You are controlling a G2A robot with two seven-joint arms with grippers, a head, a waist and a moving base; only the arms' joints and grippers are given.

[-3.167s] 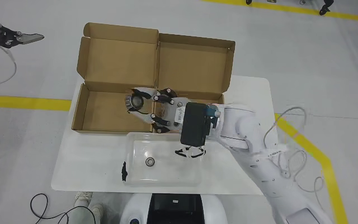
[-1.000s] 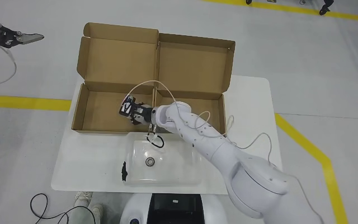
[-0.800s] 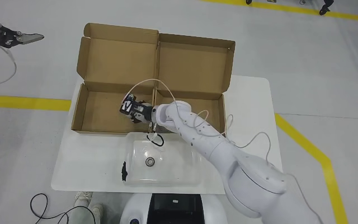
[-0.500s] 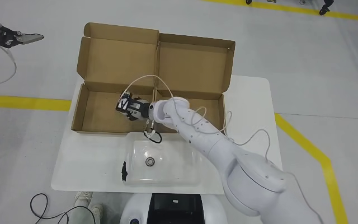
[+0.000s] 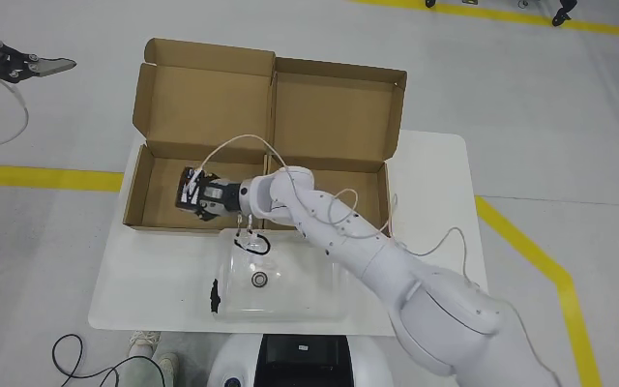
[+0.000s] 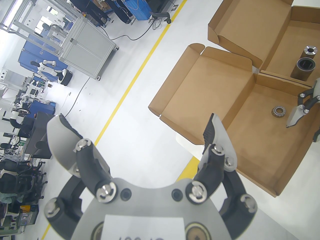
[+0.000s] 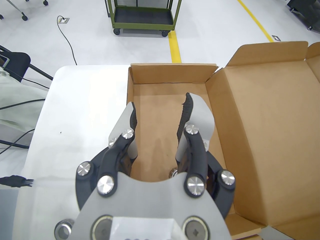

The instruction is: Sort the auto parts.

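1. This is an industrial robotics workshop or factory hall: a pale, smooth floor [image 5: 542,87] is marked with yellow lines [image 6: 130,86].
2. An aluminium-framed enclosure [image 6: 82,41], blue cabinets [image 6: 30,51] and a green wheeled cart [image 7: 143,3] stand on it.
3. Another white robot [image 6: 53,69] and black office chairs [image 6: 20,176] sit among cluttered workstations.

**A:** Where's the small steel bearing ring [image 6: 278,111]?

**B:** On the floor of one compartment of the open brown cardboard box [image 6: 212,83], toward the dividing wall. A silver finger [image 6: 296,113] of the other arm is just beside it.

**A:** And past that wall?

**B:** A dark hollow cylinder [image 6: 303,68] and a silver metal cylinder [image 6: 310,50], upright, close together by the wall.

**A:** The left gripper [image 6: 136,126]?

**B:** Spread wide, empty, out beyond the white table's [image 6: 287,216] edge.
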